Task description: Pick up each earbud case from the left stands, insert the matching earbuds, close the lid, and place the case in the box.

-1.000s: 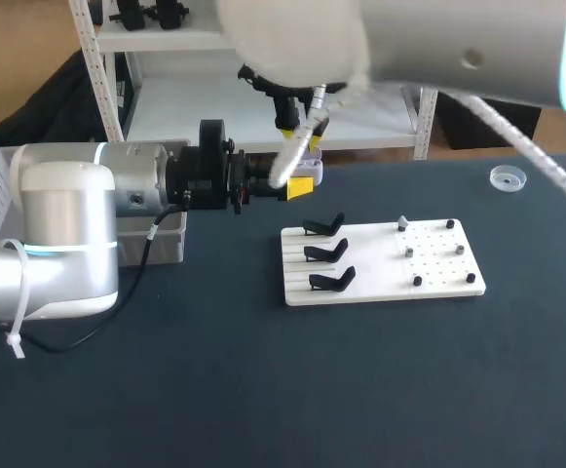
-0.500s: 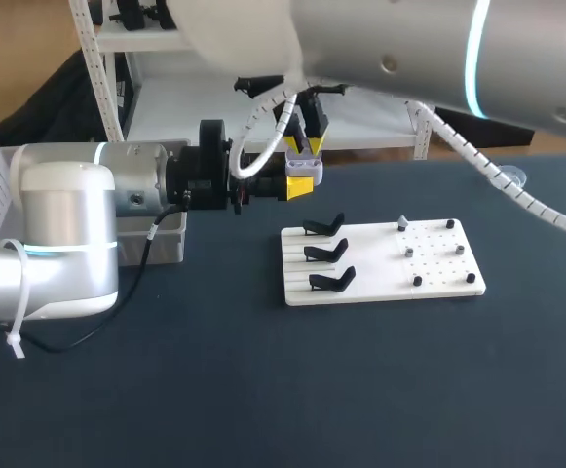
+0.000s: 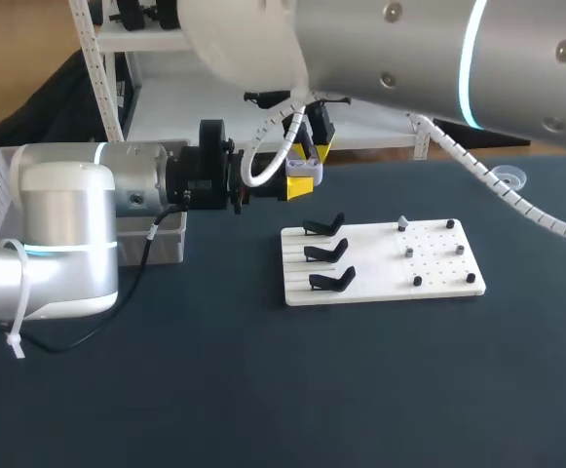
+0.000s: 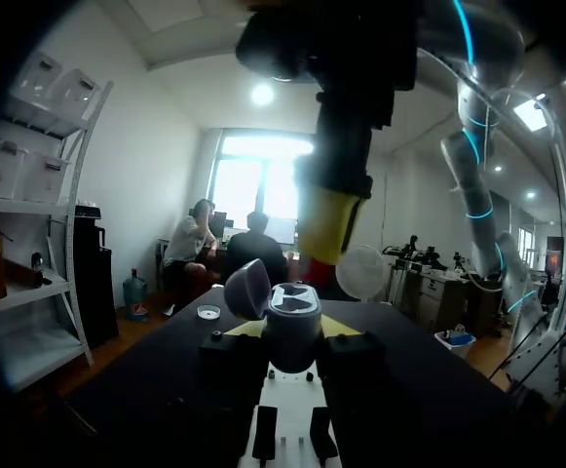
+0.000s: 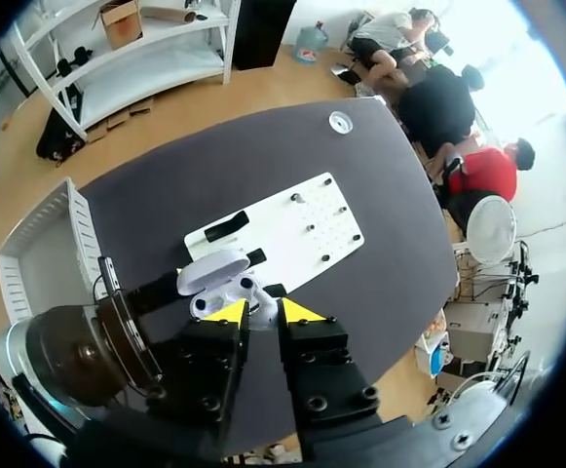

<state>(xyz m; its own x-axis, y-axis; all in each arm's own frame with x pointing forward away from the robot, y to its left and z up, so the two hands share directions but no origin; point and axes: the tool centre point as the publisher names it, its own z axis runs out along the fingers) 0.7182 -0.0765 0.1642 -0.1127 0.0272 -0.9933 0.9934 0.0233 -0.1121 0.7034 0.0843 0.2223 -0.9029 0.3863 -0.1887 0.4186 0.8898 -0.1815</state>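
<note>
Your left end effector [image 4: 291, 337] grips the open case [image 4: 292, 308]; the right end effector [image 5: 262, 311], grip unclear, hangs directly above it.

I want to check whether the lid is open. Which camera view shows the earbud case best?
The left wrist view: the earbud case sits large between the jaws of the left gripper, lid open. The right wrist view shows it smaller, from above; the head view, only a pale spot.

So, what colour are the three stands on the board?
The stands are black; the head view shows them best.
</note>
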